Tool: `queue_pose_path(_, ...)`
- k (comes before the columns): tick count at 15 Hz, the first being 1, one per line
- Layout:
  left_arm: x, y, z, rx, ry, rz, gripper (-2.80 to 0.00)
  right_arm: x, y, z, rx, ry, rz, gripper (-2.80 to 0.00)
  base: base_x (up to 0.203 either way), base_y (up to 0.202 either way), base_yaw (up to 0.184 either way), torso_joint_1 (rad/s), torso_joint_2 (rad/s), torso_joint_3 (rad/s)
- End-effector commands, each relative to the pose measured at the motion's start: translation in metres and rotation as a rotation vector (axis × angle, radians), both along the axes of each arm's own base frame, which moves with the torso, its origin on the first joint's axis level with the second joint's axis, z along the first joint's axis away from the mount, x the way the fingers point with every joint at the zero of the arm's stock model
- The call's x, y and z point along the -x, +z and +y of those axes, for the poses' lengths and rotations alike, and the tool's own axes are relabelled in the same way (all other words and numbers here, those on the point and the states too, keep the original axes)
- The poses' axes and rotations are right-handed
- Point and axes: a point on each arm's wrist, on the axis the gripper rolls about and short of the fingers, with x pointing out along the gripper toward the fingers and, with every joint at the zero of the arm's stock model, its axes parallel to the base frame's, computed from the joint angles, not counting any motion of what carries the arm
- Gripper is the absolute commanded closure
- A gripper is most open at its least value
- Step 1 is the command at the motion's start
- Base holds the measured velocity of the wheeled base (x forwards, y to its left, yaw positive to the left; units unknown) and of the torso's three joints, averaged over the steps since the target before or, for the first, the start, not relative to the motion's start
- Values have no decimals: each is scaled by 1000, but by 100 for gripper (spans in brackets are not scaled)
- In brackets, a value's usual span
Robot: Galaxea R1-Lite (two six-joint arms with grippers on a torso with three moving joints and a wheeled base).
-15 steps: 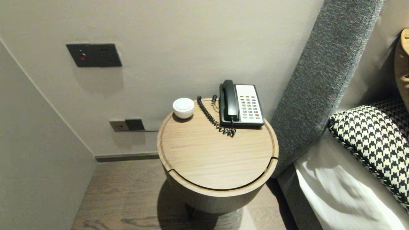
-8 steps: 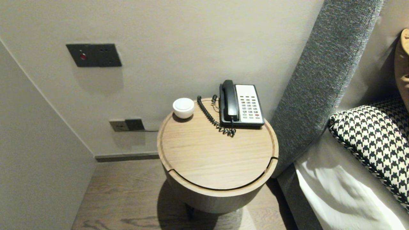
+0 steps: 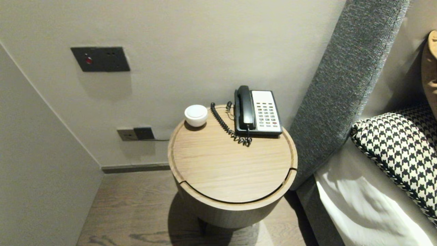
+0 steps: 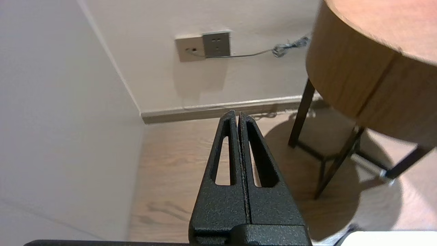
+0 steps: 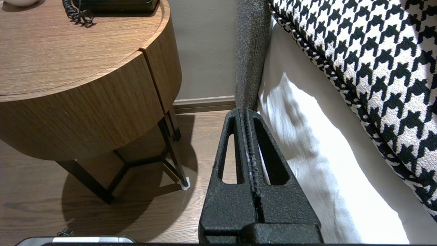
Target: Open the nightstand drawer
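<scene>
I've got my left claw (image 4: 237,114) pinched shut and empty, low beside the round worktop (image 3: 232,171), and my right claw (image 5: 246,111) likewise shut and empty between it and the bed (image 5: 324,164), with the phone (image 3: 257,112) and white cup (image 3: 196,115) untouched on top.

A round light-wood bedside table (image 4: 358,78) is seen near the left fingers (image 4: 229,118), above a grey-brown wooden plank floor (image 4: 170,164); a pale plain wall (image 4: 153,78) is faced beyond them. A grey woven-fabric headboard (image 5: 247,51) is found past the right fingers (image 5: 235,118).

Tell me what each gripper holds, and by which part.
Nothing. The left gripper and right gripper are both shut and empty, low beside the round table.
</scene>
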Motion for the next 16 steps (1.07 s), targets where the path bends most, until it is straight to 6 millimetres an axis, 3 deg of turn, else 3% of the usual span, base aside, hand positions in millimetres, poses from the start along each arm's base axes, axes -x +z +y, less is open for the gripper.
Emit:
queue_pose_path(1,0,-1,0,54,15,1,0,-3,-11,0,0,0,41,0,0,0,0,0,0,0)
queue_pose_path(16,0,0,0,90,16,2,0,-3,-11,0,0,2,40,0,0,0,0,0,0,0)
